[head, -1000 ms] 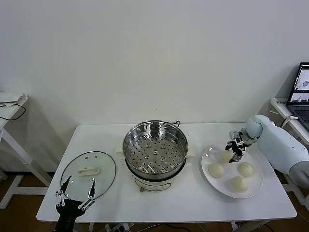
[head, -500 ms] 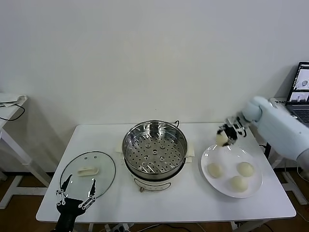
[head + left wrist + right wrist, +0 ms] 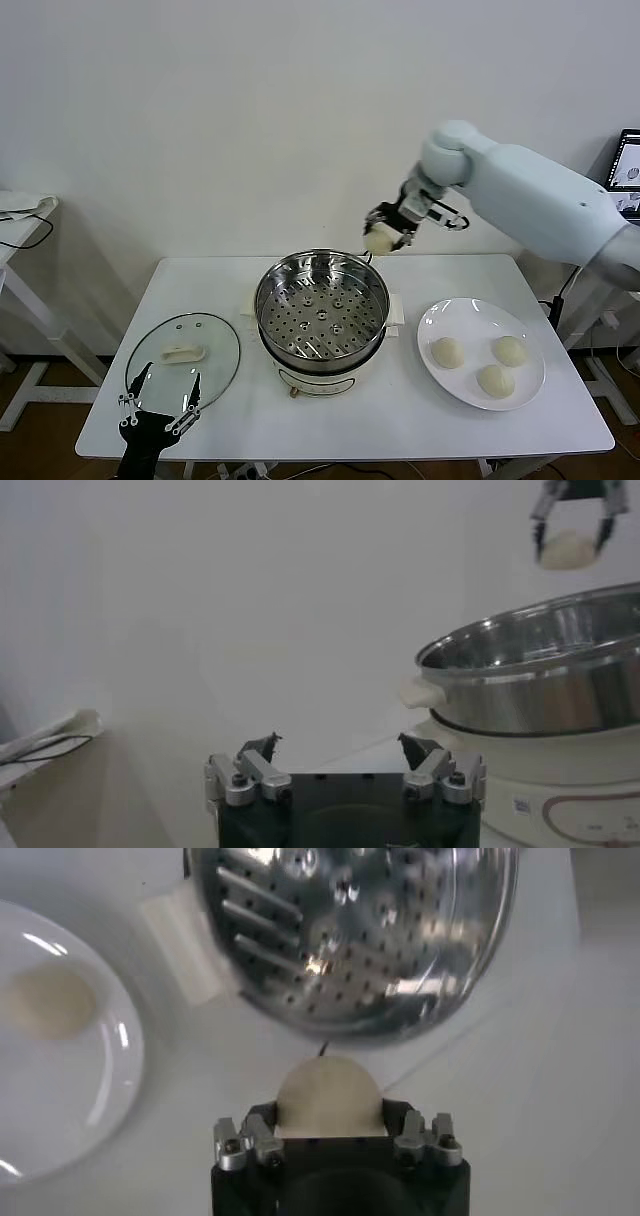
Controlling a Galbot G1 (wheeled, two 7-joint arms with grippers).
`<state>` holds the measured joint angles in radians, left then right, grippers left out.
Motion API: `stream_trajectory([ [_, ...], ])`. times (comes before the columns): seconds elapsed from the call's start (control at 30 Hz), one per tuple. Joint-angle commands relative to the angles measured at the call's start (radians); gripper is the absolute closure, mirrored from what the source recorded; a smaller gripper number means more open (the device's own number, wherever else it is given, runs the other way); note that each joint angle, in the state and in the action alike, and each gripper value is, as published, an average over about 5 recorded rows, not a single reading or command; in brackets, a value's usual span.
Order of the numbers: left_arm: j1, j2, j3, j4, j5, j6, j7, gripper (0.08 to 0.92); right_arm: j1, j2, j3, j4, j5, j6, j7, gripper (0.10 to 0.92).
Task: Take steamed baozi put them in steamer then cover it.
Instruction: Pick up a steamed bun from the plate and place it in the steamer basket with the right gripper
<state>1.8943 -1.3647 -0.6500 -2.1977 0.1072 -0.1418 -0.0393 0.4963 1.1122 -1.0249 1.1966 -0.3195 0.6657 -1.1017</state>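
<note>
So the right tool is up in the air over the back edge of the white desk, clenched around one round cream-white dough bun, just behind the far rim of the shiny round stainless-steel steamer pot. The right wrist view shows the bun squeezed between the fingers, with the perforated tray of the pot below it. The pot sits mid-desk on its white electric base, nothing on the tray yet.

Three more cream-white buns lie on the flat white plate near the right edge of the desk, apart from each other.

The round clear glass lid with the cream-white handle lies flat near the front-left corner. The left tool hangs at the front edge just by the lid, fingers spread wide and holding nothing; its own camera shows the same.
</note>
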Motion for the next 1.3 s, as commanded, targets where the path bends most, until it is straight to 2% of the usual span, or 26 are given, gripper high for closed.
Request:
stream_trajectory([
  [0.03,0.000,0.001,0.004,0.000,0.001,-0.002,-0.001,0.177,0.002,0.104,-0.057,0.051,-0.130,0.130,0.061,0.326],
  [0.33,0.002,0.003,-0.001,0.000,0.000,-0.007,-0.004,0.177,-0.089,0.180,-0.064,-0.059,-0.222,0.126,0.122,0.321],
  [0.77,0.003,-0.004,-0.006,0.003,-0.001,-0.017,-0.008,0.177,-0.149,0.211,-0.058,-0.116,-0.237,0.110,0.095,0.302],
  [1.03,0.005,-0.007,-0.013,0.000,-0.003,-0.019,-0.011,0.177,-0.154,0.205,-0.047,-0.120,-0.238,0.080,0.094,0.219],
  [1.2,0.004,-0.007,-0.019,-0.001,-0.005,-0.019,-0.013,0.177,-0.118,0.160,-0.025,-0.071,-0.195,0.039,0.047,0.203],
  [1.3,0.002,-0.007,-0.020,-0.002,-0.006,-0.018,-0.013,0.177,-0.063,0.090,-0.001,-0.016,-0.074,-0.005,-0.043,0.203],
])
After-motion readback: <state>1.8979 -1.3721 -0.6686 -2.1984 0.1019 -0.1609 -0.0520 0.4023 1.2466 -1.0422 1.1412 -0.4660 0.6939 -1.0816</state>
